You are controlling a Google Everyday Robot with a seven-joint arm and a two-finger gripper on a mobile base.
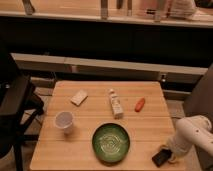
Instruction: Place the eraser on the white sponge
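The eraser (161,157), a small flat black block, lies at the table's front right corner. My gripper (170,154) reaches down to it from the white arm (192,133) on the right and is shut on its right end. The eraser still rests on the wood. The white sponge (79,97), a thin cream block, lies at the table's far left, well away from the gripper and with nothing on it.
On the wooden table (150,125) a white tube-like bottle (115,104) lies in the middle, with an orange-red oblong item (140,104) to its right. A white cup (64,121) stands front left, a green bowl (111,142) front centre. A black chair (15,107) stands at the left.
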